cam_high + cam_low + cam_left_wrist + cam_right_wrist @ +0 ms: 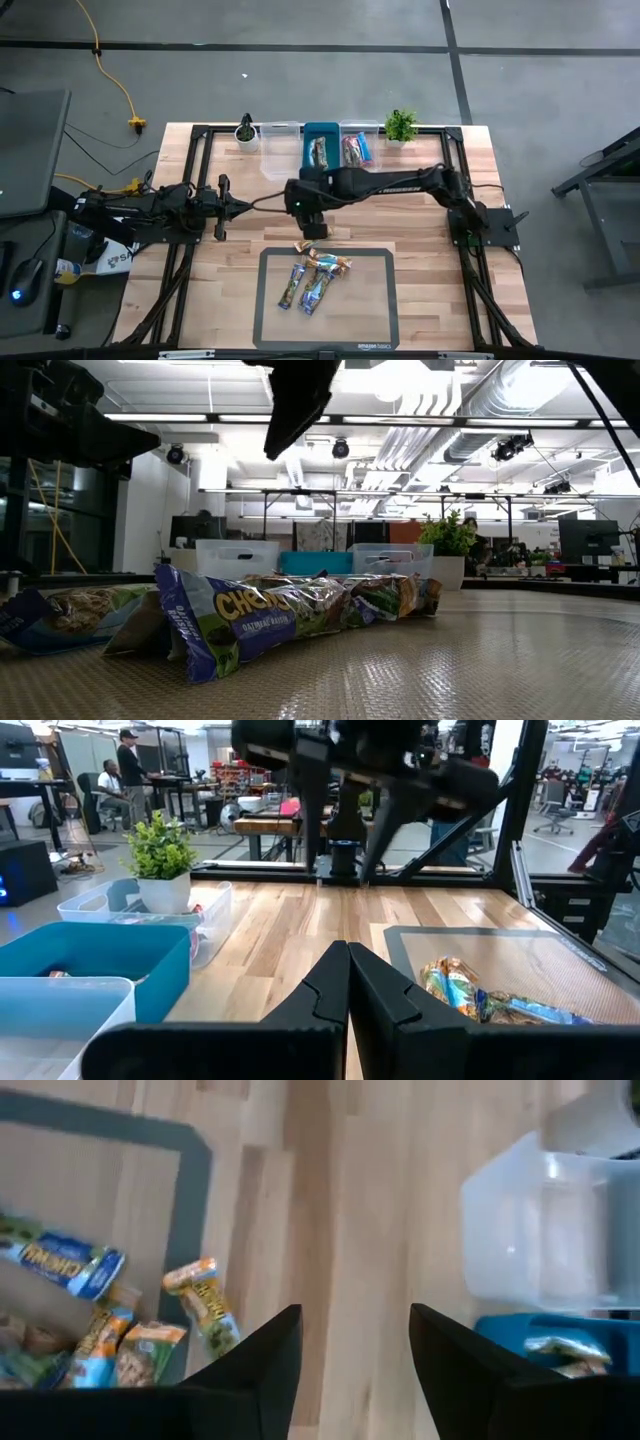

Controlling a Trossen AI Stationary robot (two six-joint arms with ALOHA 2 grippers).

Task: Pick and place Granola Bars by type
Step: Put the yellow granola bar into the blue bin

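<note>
The wooden table (420, 215) carries a dark mat (375, 320) at its near edge and three bins along the far edge: a clear bin (279, 148), a teal bin (322, 133) and a second clear bin (362, 131), flanked by two small potted plants (401, 126). The right gripper (313, 229) hangs empty between the bins and the mat, its jaws standing apart with nothing between them, so the step in hand looks like a trip to the pile for another bar. The left gripper (348, 982) waits over the table's left side, jaws pressed together. A loose heap of granola bars (313, 275) lies on the mat (blue and tan wrappers overlapping, one tan bar off to the far side); two bars already sit in the teal bin, others in the right-hand clear bin. The next move calls for lowering over a single bar, probably the stray tan one, without catching its neighbours, since the overlap is the main obstacle.
</note>
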